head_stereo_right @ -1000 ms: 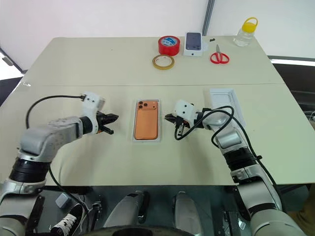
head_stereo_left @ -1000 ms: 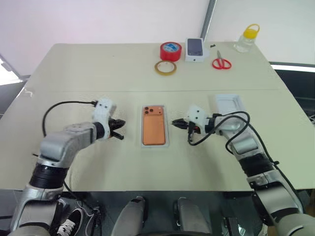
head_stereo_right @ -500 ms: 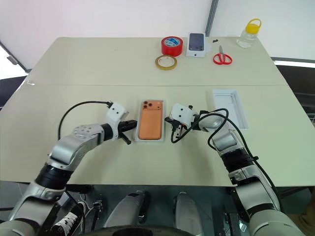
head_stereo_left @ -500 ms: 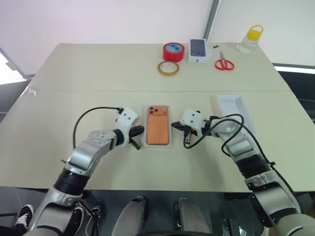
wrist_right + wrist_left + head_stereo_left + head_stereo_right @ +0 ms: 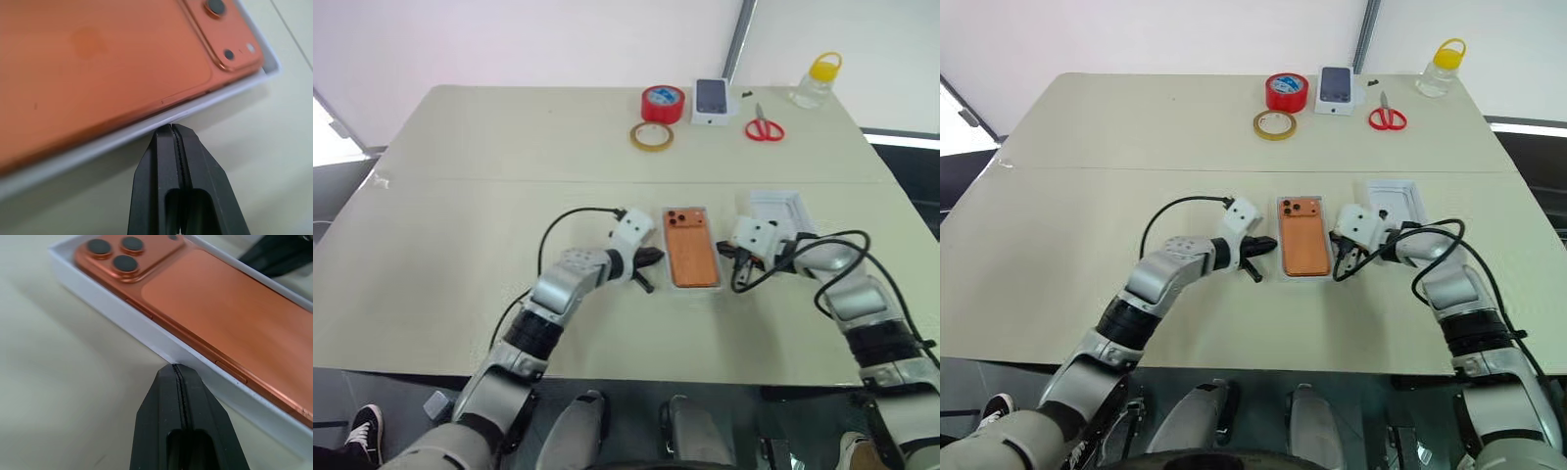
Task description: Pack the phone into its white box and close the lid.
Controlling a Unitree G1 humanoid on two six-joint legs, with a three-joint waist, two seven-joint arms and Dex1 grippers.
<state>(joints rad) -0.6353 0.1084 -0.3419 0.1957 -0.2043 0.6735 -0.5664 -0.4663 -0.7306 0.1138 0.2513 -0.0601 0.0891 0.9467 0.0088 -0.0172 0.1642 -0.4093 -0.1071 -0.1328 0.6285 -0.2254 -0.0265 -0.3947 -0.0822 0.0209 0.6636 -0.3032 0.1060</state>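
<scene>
Lying lengthwise in the white box (image 5: pixel 1282 240), the phone (image 5: pixel 1304 247), lenses far end, both pincers closed empty.

No lettering, brand or number is legible anywhere here. The flat orange smartphone (image 5: pixel 1304 235) shows a plain back, and beyond it the round red tape roll (image 5: pixel 1288 92) bears a blue-white label too small to read.
</scene>
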